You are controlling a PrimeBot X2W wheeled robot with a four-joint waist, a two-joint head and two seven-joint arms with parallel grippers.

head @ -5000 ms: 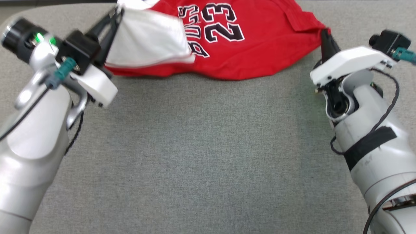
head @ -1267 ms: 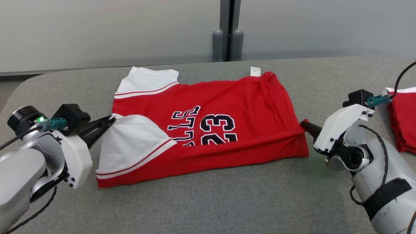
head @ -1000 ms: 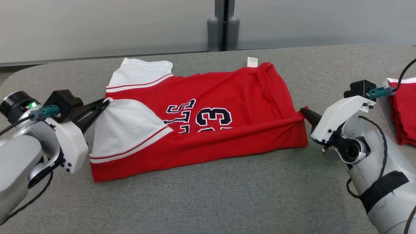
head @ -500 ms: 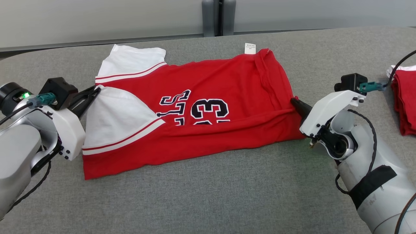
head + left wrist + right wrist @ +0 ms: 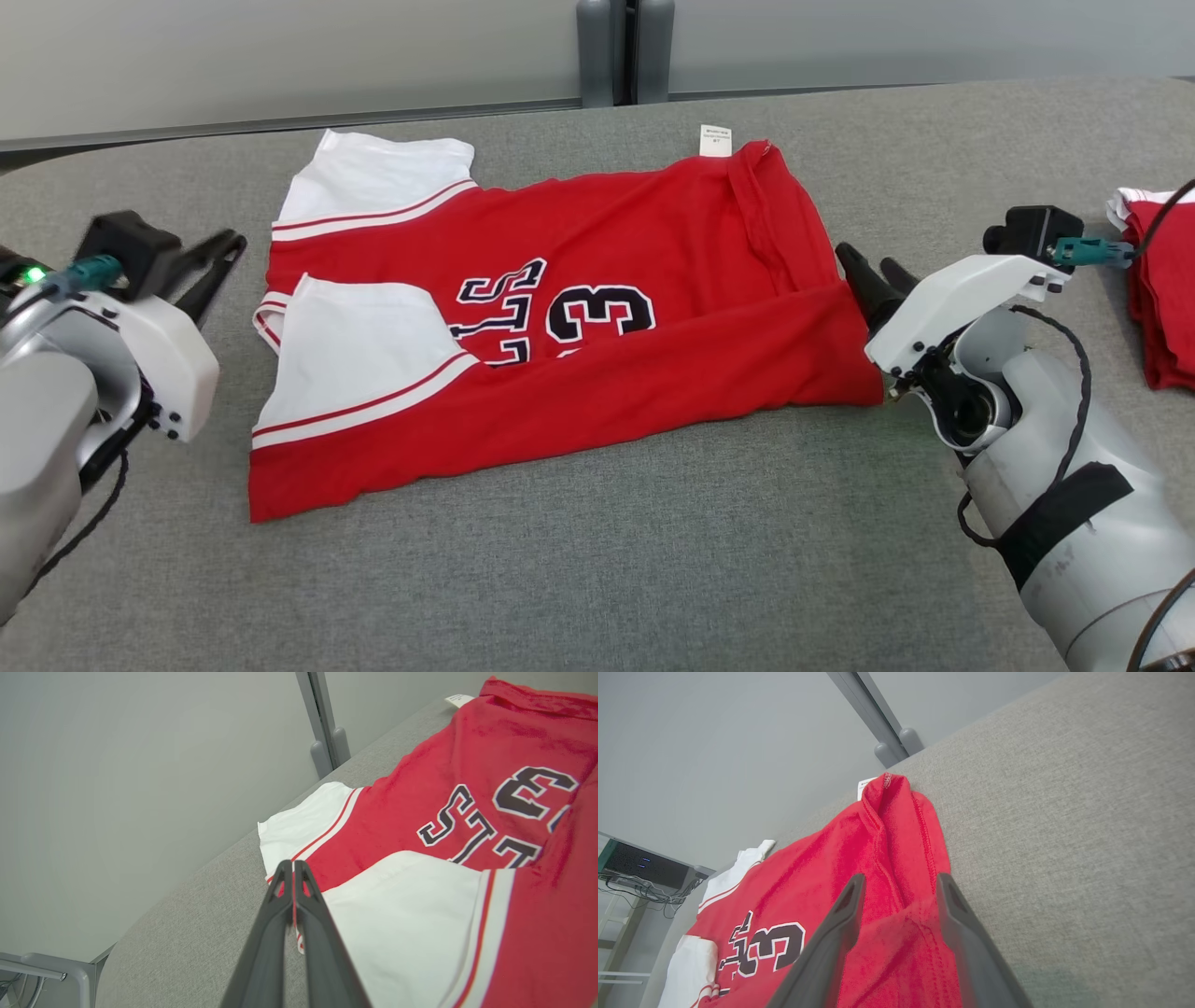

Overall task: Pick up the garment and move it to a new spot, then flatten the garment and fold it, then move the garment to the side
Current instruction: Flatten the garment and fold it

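- Grey cloth-covered table [image 5: 560,560], pale wall [image 5: 280,47] and one dark post [image 5: 616,47] beyond the garment.
- Garment [image 5: 653,373]: red jersey lying flat on the table. Its near long edge is doubled over toward the far side and covers the lower part of the print. I judge one lengthwise fold is made.
- Long axis runs side to side, from one gripper to the other. White sleeves lie at the left end and the hem at the right end.
- Left gripper [image 5: 229,248]: off the sleeve end of the garment, near but apart. Its fingers [image 5: 275,933] are pressed together with nothing between them.
- Right gripper [image 5: 864,257]: at the hem end of the garment, just beside the folded corner. Its fingers [image 5: 831,938] are parted, with red cloth in the gap in the right wrist view. Cannot tell if they touch it.
- The right arm is the nearer one. Any next fold or smoothing likely starts from the two short ends.
- Count: one garment, two sleeves, one label [image 5: 714,140] at its far edge, two grippers.
- One red stack [image 5: 1162,308] lies well to the right of the garment.
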